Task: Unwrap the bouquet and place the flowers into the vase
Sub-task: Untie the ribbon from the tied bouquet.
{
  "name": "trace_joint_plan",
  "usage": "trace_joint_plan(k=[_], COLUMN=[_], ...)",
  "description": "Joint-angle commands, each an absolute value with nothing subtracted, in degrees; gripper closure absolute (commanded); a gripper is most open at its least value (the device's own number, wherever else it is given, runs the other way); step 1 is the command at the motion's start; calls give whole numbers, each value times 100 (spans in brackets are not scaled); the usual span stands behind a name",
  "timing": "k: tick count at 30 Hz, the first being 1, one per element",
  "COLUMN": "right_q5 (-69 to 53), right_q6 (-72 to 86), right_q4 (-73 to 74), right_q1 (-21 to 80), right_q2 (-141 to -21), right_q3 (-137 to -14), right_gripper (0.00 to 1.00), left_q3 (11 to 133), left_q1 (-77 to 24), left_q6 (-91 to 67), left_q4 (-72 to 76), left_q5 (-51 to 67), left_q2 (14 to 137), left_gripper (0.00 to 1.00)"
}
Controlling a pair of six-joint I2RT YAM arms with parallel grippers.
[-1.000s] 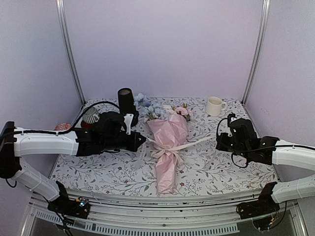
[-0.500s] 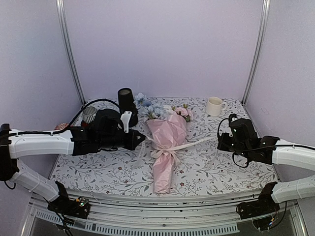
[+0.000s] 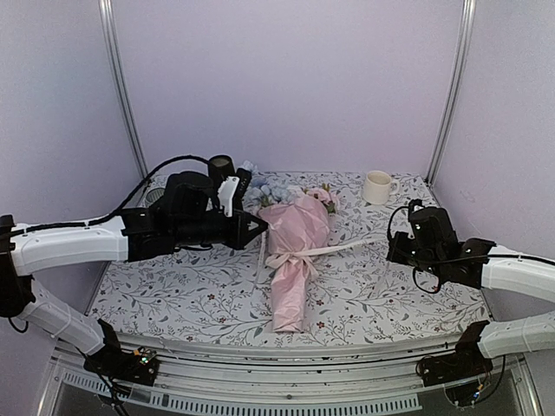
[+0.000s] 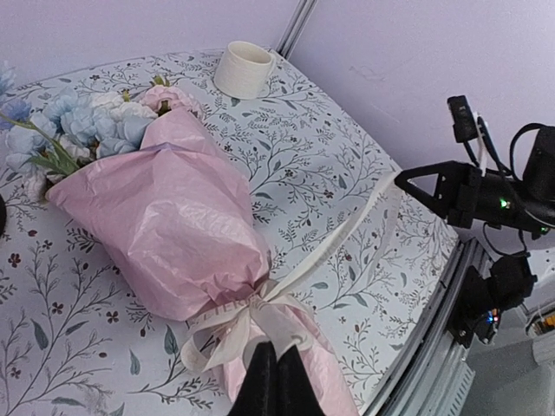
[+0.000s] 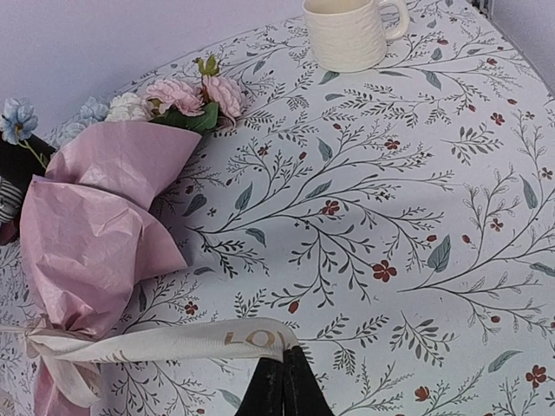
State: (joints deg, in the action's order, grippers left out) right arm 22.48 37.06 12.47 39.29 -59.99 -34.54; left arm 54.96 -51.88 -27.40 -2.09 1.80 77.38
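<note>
The bouquet (image 3: 295, 247) lies across the middle of the table in pink-lilac paper (image 4: 165, 217), its narrow end toward the front. The flowers (image 3: 282, 189) stick out of the far end, pale blue and pink (image 5: 182, 94). A cream ribbon (image 4: 251, 312) is knotted round the cone. My left gripper (image 3: 260, 228) is shut on one ribbon tail just above the knot (image 4: 273, 351). The right gripper (image 3: 393, 246) is shut on the other tail's end (image 5: 284, 355), and that ribbon (image 5: 173, 342) runs taut to the knot. Only the top of the black vase (image 3: 221, 165) shows behind my left arm.
A cream mug (image 3: 377, 186) stands at the back right, also seen as the mug (image 5: 347, 33) in the right wrist view. The floral tablecloth (image 3: 173, 295) covers the table. Metal frame posts (image 3: 121, 95) rise at the back corners.
My left gripper has risen and moved right and back with its ribbon tail. The bouquet's wide end has lifted and its narrow end has slid. The right gripper has drawn slightly right.
</note>
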Motion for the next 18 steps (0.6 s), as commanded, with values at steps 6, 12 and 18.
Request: trace_joint_plan(k=[6,12,18], right_q5=[2552,2628,2650], right_q6=[3485,3275,3173], right_q4=[1501,1674,1755], right_q1=[3780,3773,3778], right_q2=[-5689,-5602,-5539], right_q3=[-3849,-4164,-4335], right_gripper=[97,97,98], left_q3=[5680,5629,5558], left_q1=[-5203,-5207,-5208], left_q6=[-2511,-2526,-2588], left_q4=[-325,-278,-214], left_q5=[-4,0,16], left_q2=[7788,7858,7929], left_gripper=[100,100,100])
